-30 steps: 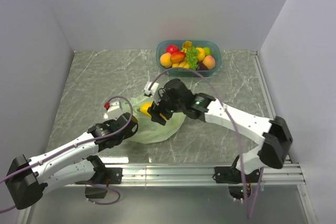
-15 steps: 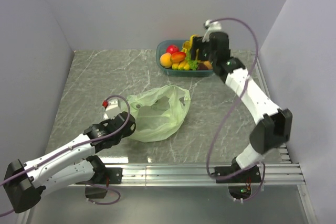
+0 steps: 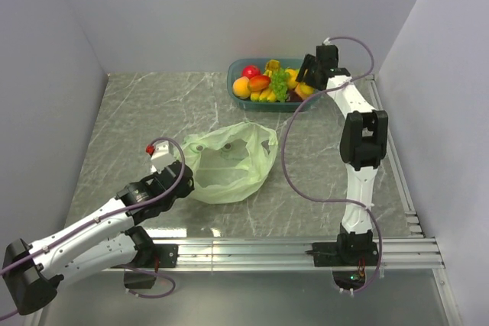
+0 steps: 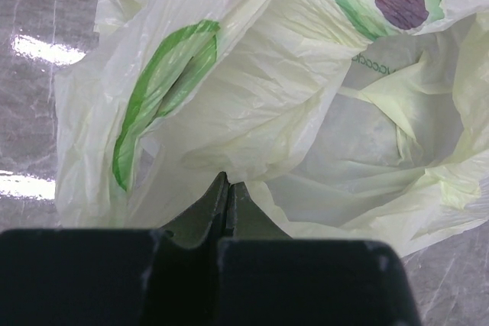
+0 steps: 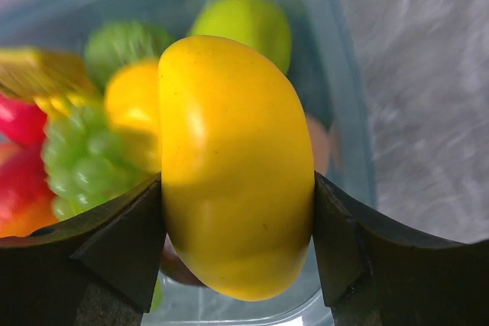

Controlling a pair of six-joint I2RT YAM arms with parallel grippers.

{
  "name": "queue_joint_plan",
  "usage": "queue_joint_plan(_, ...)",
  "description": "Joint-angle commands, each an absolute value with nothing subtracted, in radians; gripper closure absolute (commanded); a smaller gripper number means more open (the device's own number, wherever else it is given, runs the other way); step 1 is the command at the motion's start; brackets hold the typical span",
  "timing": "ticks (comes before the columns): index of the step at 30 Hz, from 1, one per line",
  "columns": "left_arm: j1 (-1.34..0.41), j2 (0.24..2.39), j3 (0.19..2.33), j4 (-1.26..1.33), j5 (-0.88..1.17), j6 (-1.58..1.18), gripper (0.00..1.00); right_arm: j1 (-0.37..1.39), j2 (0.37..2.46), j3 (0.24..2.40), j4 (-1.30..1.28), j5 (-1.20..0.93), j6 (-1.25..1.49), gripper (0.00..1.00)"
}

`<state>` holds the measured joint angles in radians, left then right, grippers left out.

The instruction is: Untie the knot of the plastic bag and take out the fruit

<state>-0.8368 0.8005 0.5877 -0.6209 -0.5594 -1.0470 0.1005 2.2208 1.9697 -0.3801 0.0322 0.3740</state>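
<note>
While your left end effector (image 4: pixel 227 188) sits clenched at the bag's (image 3: pixel 229 164) near edge, the bag lies open-mouthed on the surface (image 3: pixel 122 112) with no knot showing, so untying looks done. I see nothing inside it. Over the bowl (image 3: pixel 231 82), your right end effector (image 5: pixel 237 181) grips a yellow fruit (image 5: pixel 229 150); only its release seems left.
</note>
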Motion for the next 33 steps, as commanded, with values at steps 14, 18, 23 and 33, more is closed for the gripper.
queue_joint_plan(14, -0.790, 0.804, 0.620, -0.678, -0.689, -1.084, 1.00, 0.117, 1.973, 1.835, -0.370, -0.038, 0.383, 0.03)
queue_joint_plan(18, -0.666, 0.813, 0.675, -0.793, -0.773, -1.101, 0.99, 0.126, 1.812, 1.720, -0.357, -0.002, 0.385, 0.03)
queue_joint_plan(23, -0.401, 0.785, 0.713, -0.666, -0.799, -0.930, 0.99, 0.158, 1.545, 1.577, -0.403, 0.047, 0.382, 0.03)
queue_joint_plan(33, -0.152, 0.812, 0.847, -0.652, -0.626, -0.793, 0.64, 0.161, 0.973, 1.338, -0.445, 0.170, 0.278, 0.01)
